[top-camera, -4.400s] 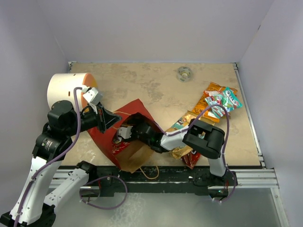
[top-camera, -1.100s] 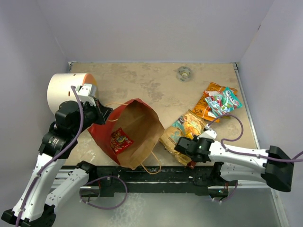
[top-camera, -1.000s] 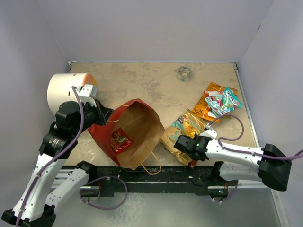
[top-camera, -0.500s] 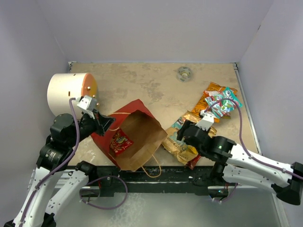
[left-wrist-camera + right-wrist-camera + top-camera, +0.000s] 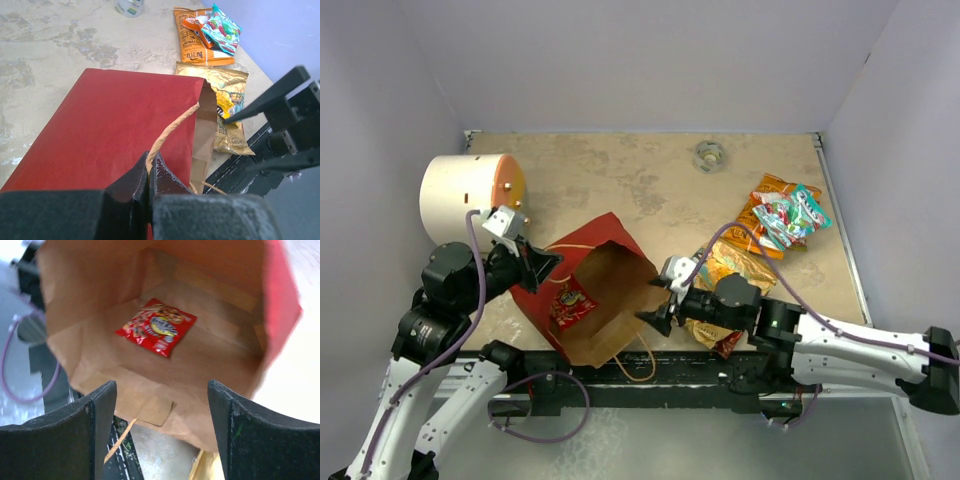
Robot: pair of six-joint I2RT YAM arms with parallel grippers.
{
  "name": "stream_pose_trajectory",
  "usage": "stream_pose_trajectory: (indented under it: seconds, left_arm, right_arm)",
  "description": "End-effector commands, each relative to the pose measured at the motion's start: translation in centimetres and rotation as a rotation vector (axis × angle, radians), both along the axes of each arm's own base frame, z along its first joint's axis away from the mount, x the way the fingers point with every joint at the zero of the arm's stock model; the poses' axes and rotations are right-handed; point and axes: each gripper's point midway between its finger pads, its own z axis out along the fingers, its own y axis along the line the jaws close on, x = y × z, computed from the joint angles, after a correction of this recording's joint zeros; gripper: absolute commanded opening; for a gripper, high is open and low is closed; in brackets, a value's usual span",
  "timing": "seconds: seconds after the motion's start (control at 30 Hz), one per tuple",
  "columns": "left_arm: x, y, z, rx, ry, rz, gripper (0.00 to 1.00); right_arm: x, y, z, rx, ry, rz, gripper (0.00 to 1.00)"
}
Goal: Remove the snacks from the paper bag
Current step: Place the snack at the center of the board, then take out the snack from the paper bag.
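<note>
The red paper bag (image 5: pixel 595 300) lies on its side, mouth toward the right arm, brown inside showing. One red snack packet (image 5: pixel 567 303) lies inside it, also seen in the right wrist view (image 5: pixel 156 327). My left gripper (image 5: pixel 542 262) is shut on the bag's twisted handle (image 5: pixel 172 127), holding the top edge up. My right gripper (image 5: pixel 658 306) is open and empty at the bag's mouth. Outside the bag lie a gold packet (image 5: pixel 725 268), an orange packet (image 5: pixel 760 215), a teal packet (image 5: pixel 790 215) and a red packet (image 5: pixel 724 343) under the right arm.
A white cylinder with an orange end (image 5: pixel 470 190) lies at the far left. A small clear round object (image 5: pixel 709 155) sits at the back. The bag's second handle (image 5: pixel 638 365) hangs over the table's front rail (image 5: pixel 650 375). Walls close in on three sides.
My right gripper has risen, turned and now points into the bag's mouth. The left gripper still holds the handle; the bag has lowered slightly.
</note>
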Motion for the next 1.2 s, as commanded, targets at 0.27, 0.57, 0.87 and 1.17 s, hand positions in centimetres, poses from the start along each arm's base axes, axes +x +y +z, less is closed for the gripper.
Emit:
stream_pose_trajectory:
  seconds: [0.27, 0.57, 0.87, 1.17]
  left_arm:
    - [-0.4, -0.4, 1.1, -0.026, -0.071, -0.037, 0.00]
    - [-1.1, -0.3, 1.6, -0.042, -0.105, -0.042, 0.00]
    - [-1.3, -0.1, 1.9, -0.048, -0.124, -0.038, 0.00]
    - [-1.6, 0.0, 2.2, -0.054, -0.140, -0.038, 0.00]
  right_arm:
    - [-3.1, 9.9, -0.1, -0.207, -0.691, 0.513, 0.62]
    - [0.0, 16.0, -6.2, -0.407, -0.843, 0.564, 0.59]
    - [0.8, 19.4, -11.4, -0.465, -0.824, 0.615, 0.62]
    - [2.8, 22.0, -12.9, -0.470, -0.826, 0.530, 0.56]
